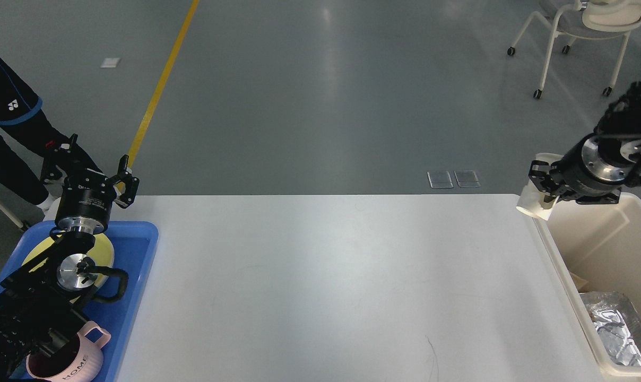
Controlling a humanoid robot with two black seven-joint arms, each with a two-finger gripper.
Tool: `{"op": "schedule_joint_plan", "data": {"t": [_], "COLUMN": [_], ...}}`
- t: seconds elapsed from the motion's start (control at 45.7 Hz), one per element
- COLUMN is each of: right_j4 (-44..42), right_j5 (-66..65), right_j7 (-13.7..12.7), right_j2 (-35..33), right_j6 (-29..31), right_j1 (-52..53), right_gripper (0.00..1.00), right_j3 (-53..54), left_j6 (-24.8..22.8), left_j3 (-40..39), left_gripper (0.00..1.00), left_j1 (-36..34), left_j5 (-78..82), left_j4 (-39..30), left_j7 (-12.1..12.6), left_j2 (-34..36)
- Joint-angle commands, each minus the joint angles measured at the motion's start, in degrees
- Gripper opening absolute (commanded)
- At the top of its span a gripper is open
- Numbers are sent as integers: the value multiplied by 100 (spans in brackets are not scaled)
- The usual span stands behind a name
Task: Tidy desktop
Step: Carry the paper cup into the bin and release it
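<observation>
Two end effectors: left [89,167] open, right [544,185] gripping one cup [533,206].

**Hidden and cut off**

The left arm [44,297] covers much of the yellow plate [105,249] in the blue tray [140,249] at the table's [320,286] left edge. The pink mug [81,361] is cropped by the bottom edge. The beige bin [564,265] and crumpled foil [615,331] run off the right side. The right gripper [540,183] hides part of a white cup [533,208]. A person [7,111] and chair [580,26] are cut off.

Black jointed arms with silver metal wrist discs, looped cables, two-fingered black hands.
</observation>
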Motion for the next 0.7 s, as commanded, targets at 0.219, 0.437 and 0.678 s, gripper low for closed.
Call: {"op": "schedule_joint_plan", "data": {"t": [0.219,0.437,0.678], "right_j4": [-1746,-3092,-3585], "right_j5": [1034,1308,1326], "right_j7": [-56,-56,-56], "right_j2": [-238,-238,-238], "right_j6": [-1843,-1940,-1852], "right_j1": [-2748,-3953,-4446], "right_gripper": [0,0,100], "right_j3": [182,297,780], "left_j6": [3,3,-6], "left_j3": [0,0,0], "left_gripper": [97,97,97], "left_j1": [0,0,0], "left_j5": [-1,-1,-1], "left_j4": [-1,-1,-1], "left_j7": [0,0,0], "left_j2": [0,0,0]}}
